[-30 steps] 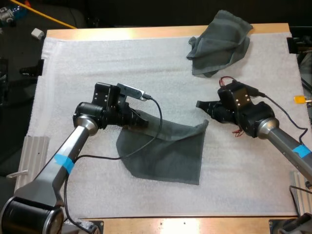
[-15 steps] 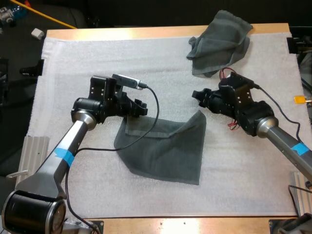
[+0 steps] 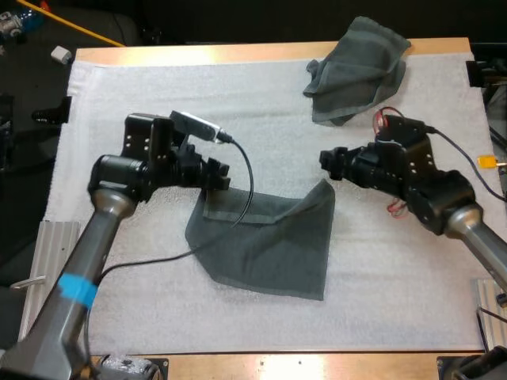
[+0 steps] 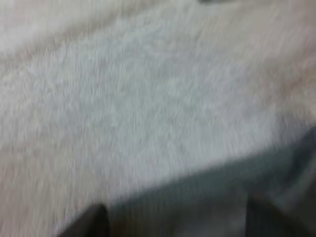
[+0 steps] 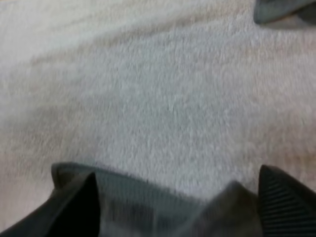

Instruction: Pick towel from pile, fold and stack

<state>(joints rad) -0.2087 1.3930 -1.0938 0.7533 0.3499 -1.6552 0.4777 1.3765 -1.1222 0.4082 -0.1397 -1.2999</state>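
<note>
Backing off since a second ago, left gripper (image 3: 217,172) and right gripper (image 3: 328,162) hover, jaws apart, near the towel (image 3: 269,241); it lies released on the mat (image 3: 119,95) (one fold laid, I judge), pile (image 3: 356,71) untouched.

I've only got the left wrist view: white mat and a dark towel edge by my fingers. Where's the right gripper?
Observer: The right gripper hovers open just beyond the flat grey-green towel's far right corner, clear of it.
Operator: Any other towel?
Observer: One crumpled grey-green towel lies at the white mat's far right corner.
Operator: And my own arm?
Observer: The left gripper is open at the flat grey-green towel's far left corner.
</note>
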